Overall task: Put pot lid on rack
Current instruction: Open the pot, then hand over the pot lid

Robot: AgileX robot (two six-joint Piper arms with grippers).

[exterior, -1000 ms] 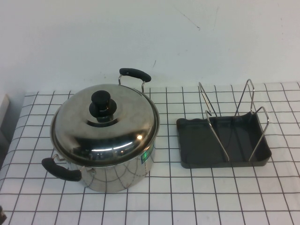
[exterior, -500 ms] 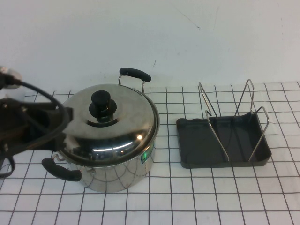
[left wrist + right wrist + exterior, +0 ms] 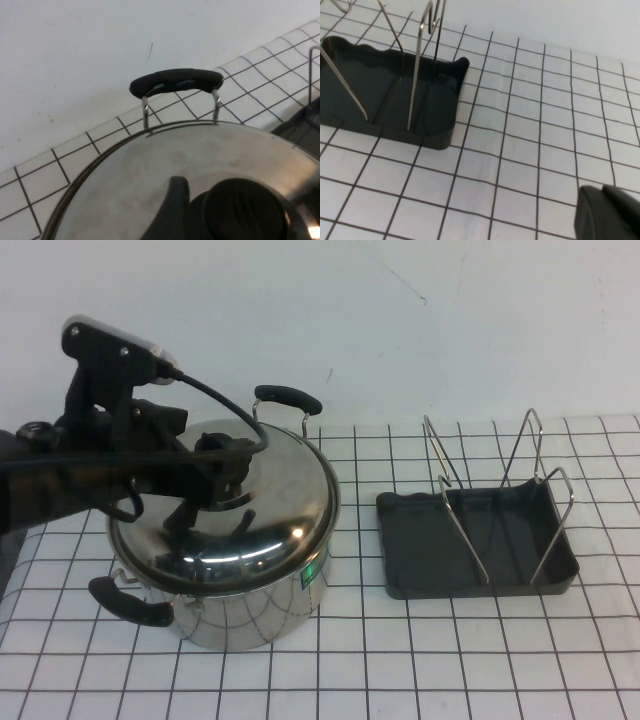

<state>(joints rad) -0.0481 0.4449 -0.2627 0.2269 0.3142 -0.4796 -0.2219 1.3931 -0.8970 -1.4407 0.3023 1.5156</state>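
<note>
Left hand (image 3: pixel 215 475) over pot lid (image 3: pixel 270 510), fingers apart around black knob (image 3: pixel 245 210), not clamped. Lid sits on pot (image 3: pixel 250 610), rack (image 3: pixel 480 540) well apart on my right side of table (image 3: pixel 400 670). My judgement: centre on knob, squeeze squarely, lift straight up before swinging across. Right hand (image 3: pixel 610 215) pressed together, holding nothing, above table near rack.

Steel pot lid (image 3: pixel 270 505) on pot – rack (image 3: pixel 480 540) beside, empty.
</note>
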